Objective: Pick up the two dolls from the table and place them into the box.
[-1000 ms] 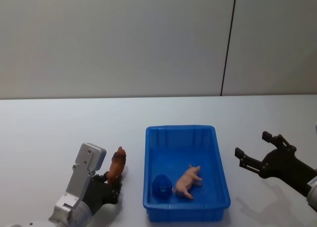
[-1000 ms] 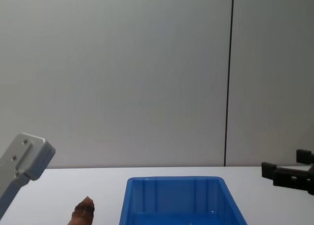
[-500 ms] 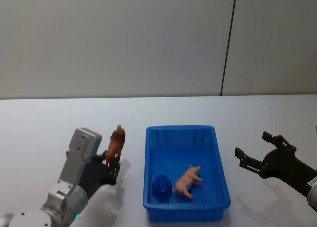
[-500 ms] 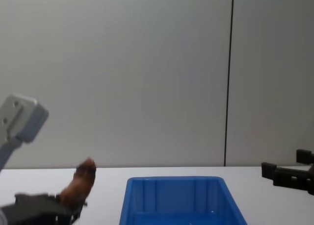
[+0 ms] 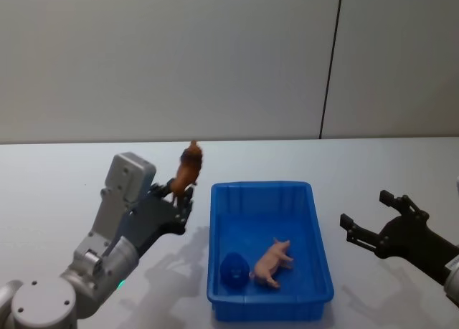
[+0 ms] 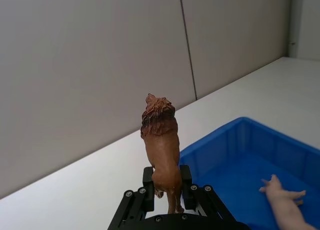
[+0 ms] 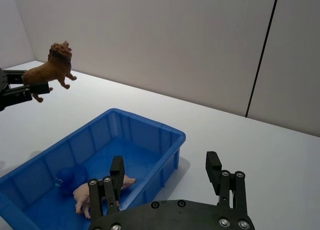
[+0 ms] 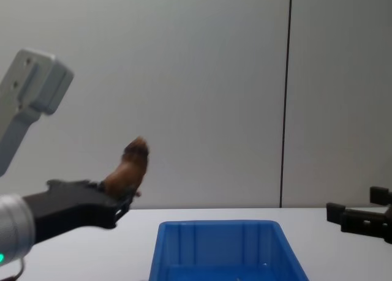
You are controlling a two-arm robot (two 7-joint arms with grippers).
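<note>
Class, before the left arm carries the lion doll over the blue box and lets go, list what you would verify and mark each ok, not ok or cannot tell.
1. Left gripper shut on the lion doll: ok.
2. Lion doll lifted off the table: ok.
3. Lion doll above the box opening: not ok, it hangs left of the rim.
4. Free floor in the box beside the pig doll and a dark blue object: ok.
5. Right gripper open, away from the box: ok.

I get even, soft light from overhead, bright without glare. Faint grey shadows fall on the table (image 5: 64, 171) under the left arm and beside the box (image 5: 215, 250). My chest view is slightly soft; both wrist views read crisp.
</note>
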